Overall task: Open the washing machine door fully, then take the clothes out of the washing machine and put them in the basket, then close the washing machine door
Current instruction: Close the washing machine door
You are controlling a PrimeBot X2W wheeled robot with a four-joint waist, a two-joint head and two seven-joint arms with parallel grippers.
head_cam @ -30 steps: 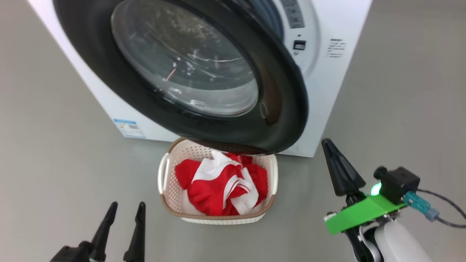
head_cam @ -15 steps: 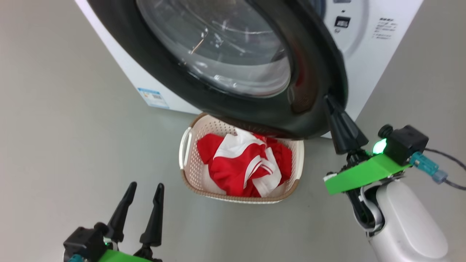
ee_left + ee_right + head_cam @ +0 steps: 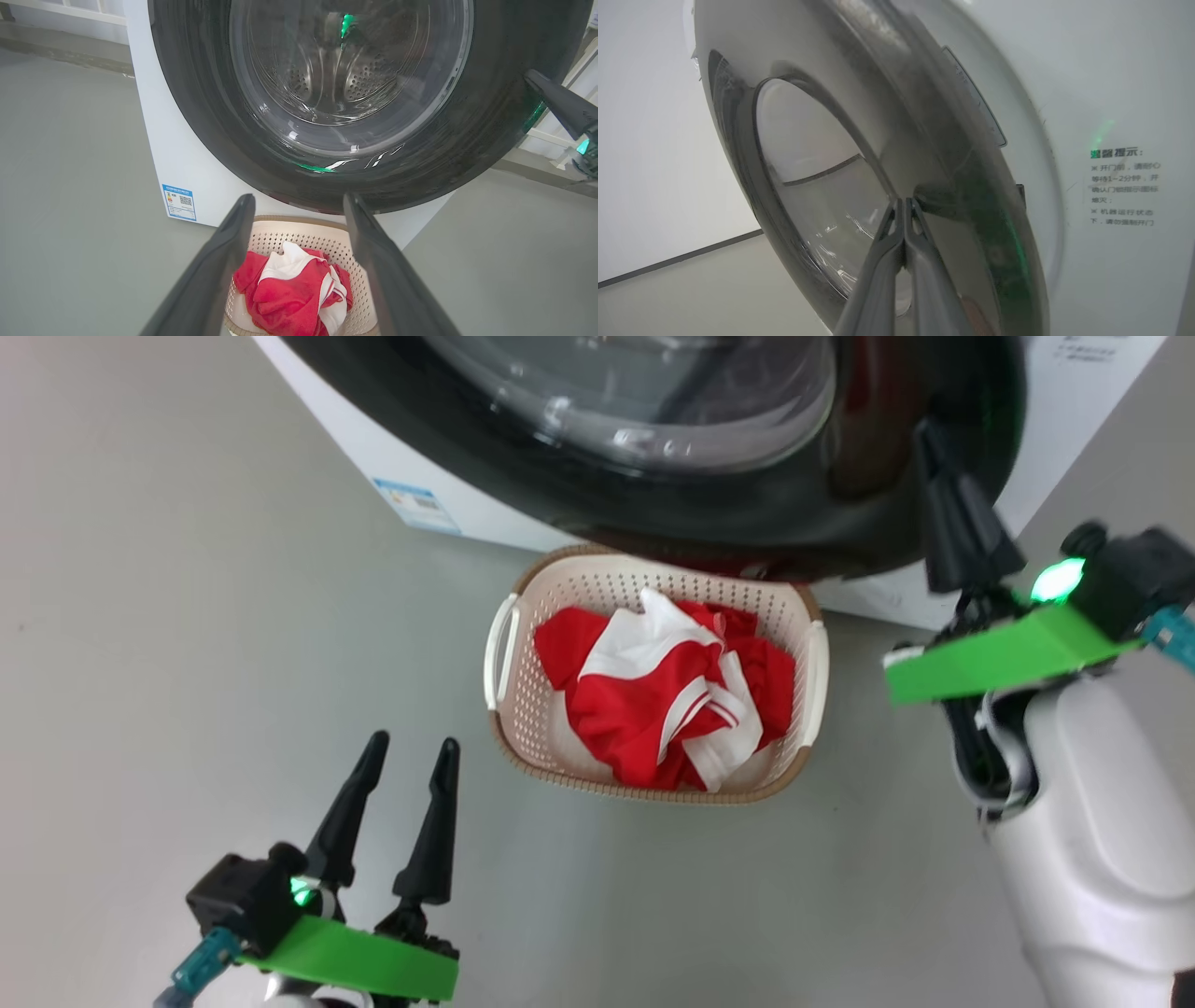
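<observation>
The clothes (image 3: 653, 709) lay heaped inside the basket (image 3: 532, 709), red with white panels and stripe trim, filling most of it. The left gripper (image 3: 414, 744) hung just off the basket's near left corner, apart from it, its two dark fingers spread wide with nothing between them. In its own wrist view those fingers framed the basket and the clothes.

Beyond the basket's far right corner and higher up, the right gripper (image 3: 929, 439) had its fingers pressed together, holding nothing. Its tip lay over the glossy black rim of the washing machine door (image 3: 747, 523), which overhung the basket's far edge. Whether the tip actually touched the rim could not be told.

Behind the basket, on the white front of the washing machine (image 3: 154, 140), a blue sticker (image 3: 179, 202) carried a QR code and print too small to read. The right wrist view showed a block of Chinese print (image 3: 1122, 186), a bolder heading over six lines. It was too soft to read with confidence, though "1-2" stood out.

The head view cut off the door's top. The perforated drum (image 3: 327, 79) appeared only through reflective glass. The basket's near wall was cut off by the bottom edge of the left wrist view.
</observation>
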